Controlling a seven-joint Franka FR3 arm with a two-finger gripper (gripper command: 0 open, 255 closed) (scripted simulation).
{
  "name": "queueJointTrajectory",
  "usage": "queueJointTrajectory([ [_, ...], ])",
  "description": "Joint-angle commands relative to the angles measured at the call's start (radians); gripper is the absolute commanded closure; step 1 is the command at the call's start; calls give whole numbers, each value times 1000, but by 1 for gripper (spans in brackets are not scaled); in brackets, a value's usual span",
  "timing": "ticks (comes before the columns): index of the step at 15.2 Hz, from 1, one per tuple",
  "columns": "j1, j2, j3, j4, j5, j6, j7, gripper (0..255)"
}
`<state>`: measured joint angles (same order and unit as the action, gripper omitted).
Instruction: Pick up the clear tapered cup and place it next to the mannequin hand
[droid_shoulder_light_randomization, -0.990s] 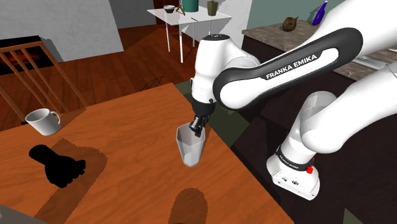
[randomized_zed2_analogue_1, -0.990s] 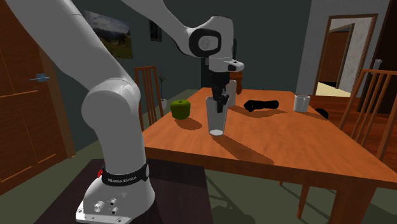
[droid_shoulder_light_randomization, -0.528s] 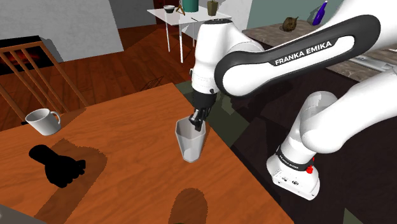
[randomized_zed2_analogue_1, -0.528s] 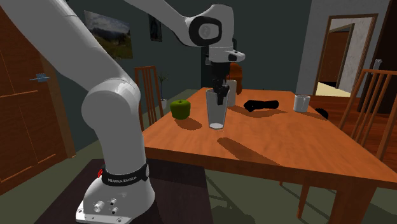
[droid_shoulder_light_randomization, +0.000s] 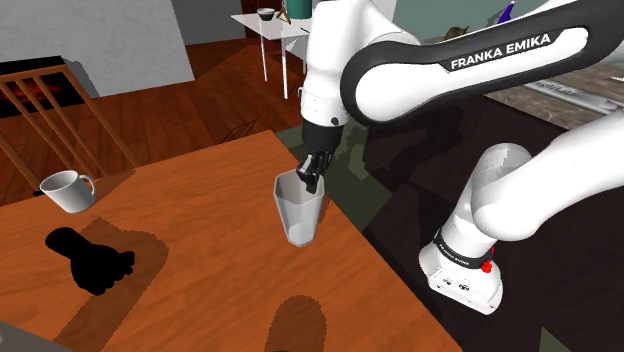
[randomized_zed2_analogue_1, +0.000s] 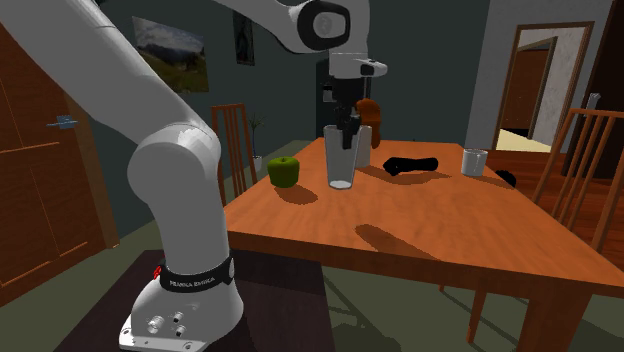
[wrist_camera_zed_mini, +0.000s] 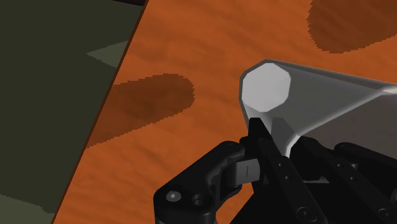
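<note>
Shoulder view: you see the tool (droid_shoulder_light_randomization: 311, 180) clamped on the rim of the pale tapered cup (droid_shoulder_light_randomization: 298, 212). The cup hangs upright just below the tool, lifted clear of the bench (droid_shoulder_light_randomization: 200, 200) and well apart from the black mannequin hand (droid_shoulder_light_randomization: 90, 260)

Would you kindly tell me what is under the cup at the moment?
The cup hangs clear of the table, clasped by the gripper. Beneath is bare wood carrying its shadow; in the wrist view its base covers a small patch of tabletop.
</note>
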<state>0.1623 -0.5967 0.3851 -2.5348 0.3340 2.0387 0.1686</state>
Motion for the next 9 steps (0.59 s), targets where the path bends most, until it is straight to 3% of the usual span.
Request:
queueJointTrajectory([
  [1, -2, -6, -5, 23, -5, -29, 3, 255],
  [9, -9, -23, -27, 117, -25, -140, 15, 255],
])
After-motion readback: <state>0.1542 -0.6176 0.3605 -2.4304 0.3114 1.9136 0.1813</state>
